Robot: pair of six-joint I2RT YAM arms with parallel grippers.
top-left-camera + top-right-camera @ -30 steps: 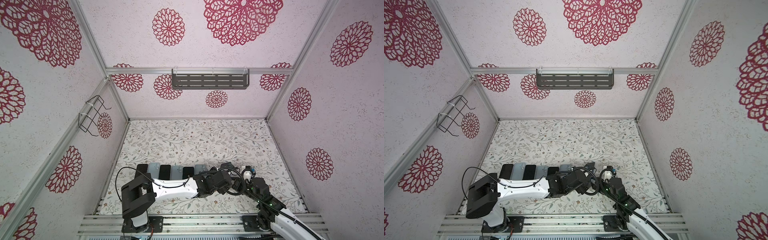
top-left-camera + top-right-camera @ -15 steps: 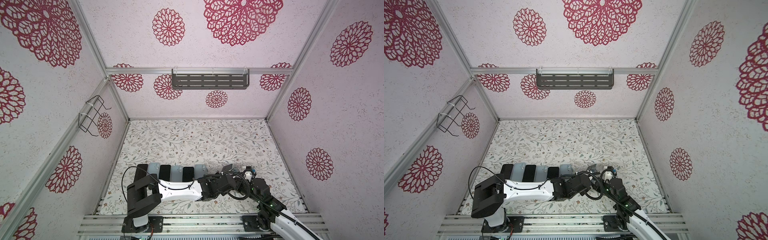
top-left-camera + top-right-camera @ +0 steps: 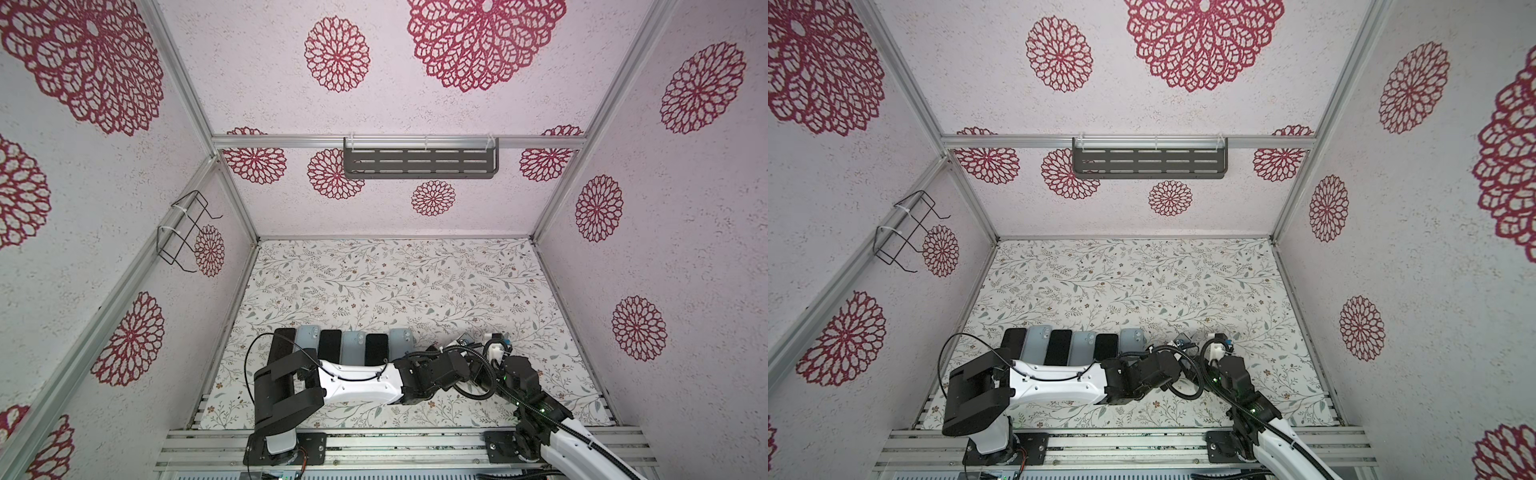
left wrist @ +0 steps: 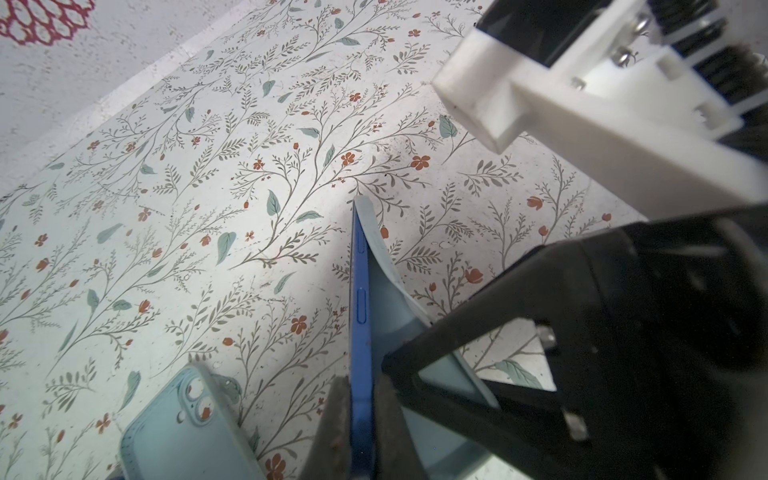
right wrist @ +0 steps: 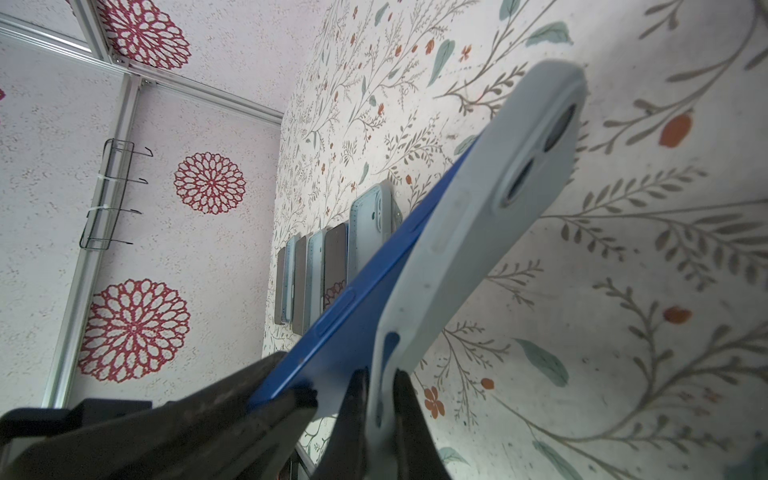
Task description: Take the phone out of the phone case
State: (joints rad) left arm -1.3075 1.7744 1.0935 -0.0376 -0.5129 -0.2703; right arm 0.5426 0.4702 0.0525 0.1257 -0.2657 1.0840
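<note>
Since a second ago the left gripper (image 4: 362, 415) has gone from gaping to shut: its jaws now pinch the long blue edge of the phone (image 4: 359, 291) near 1 end. Beside them the right gripper (image 5: 380, 409) has its jaws narrow too, nipping the rim of the pale case (image 5: 478, 208). The case curls off the phone at that end, while the camera end looks seated. Together they hold the pair on edge above the table (image 3: 415, 282), toward 3 o'clock of its middle in both top views.

I'd judge the phone stiff, light and slick, with a glass face worth sparing, so the bare side rail is the right hold. The case looks soft and rubbery, bends freely, and is best peeled by its lip.

Counting: 2 grippers, 1 phone in 1 case. At 9 o'clock from them, flat and touching side by side, lie 3 bare phones (image 3: 329, 345) and 3 empty cases (image 3: 353, 347), alternating.
</note>
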